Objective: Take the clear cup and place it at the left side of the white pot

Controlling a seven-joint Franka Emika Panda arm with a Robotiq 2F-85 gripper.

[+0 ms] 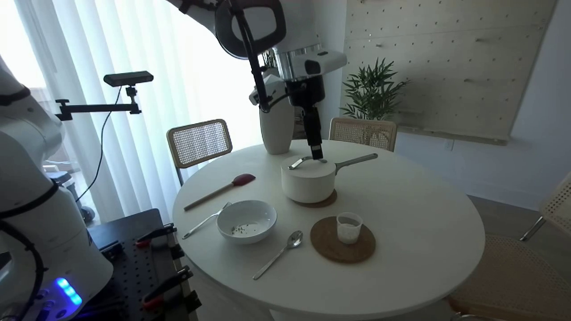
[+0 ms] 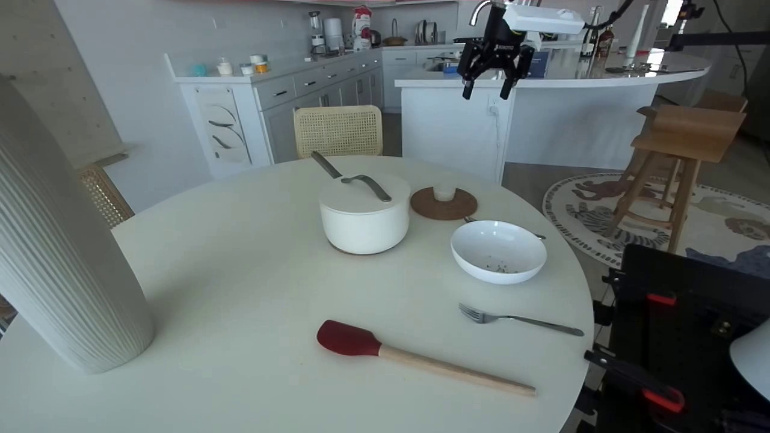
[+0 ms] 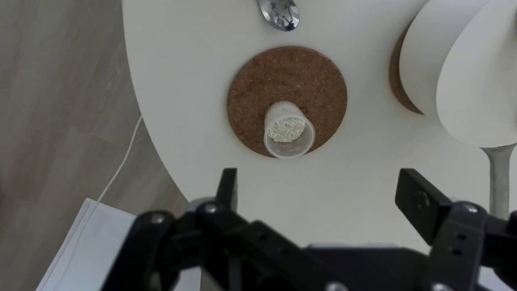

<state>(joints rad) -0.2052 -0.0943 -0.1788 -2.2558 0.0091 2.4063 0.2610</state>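
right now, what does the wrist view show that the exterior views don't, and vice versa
Only the wrist view: a close look down at pale grains inside the clear cup.
Only the exterior views: the white bowl, fork, red-headed spatula and tall vase.
Shared by all: the clear cup, its brown mat, the spoon, the white pot and the pincer.

The wrist view crops the white pot (image 3: 430, 56) at upper right, the metal spoon (image 3: 280, 15) at top. In both exterior views, specks (image 1: 241, 229) in the white bowl (image 1: 250, 215) are too small to name.
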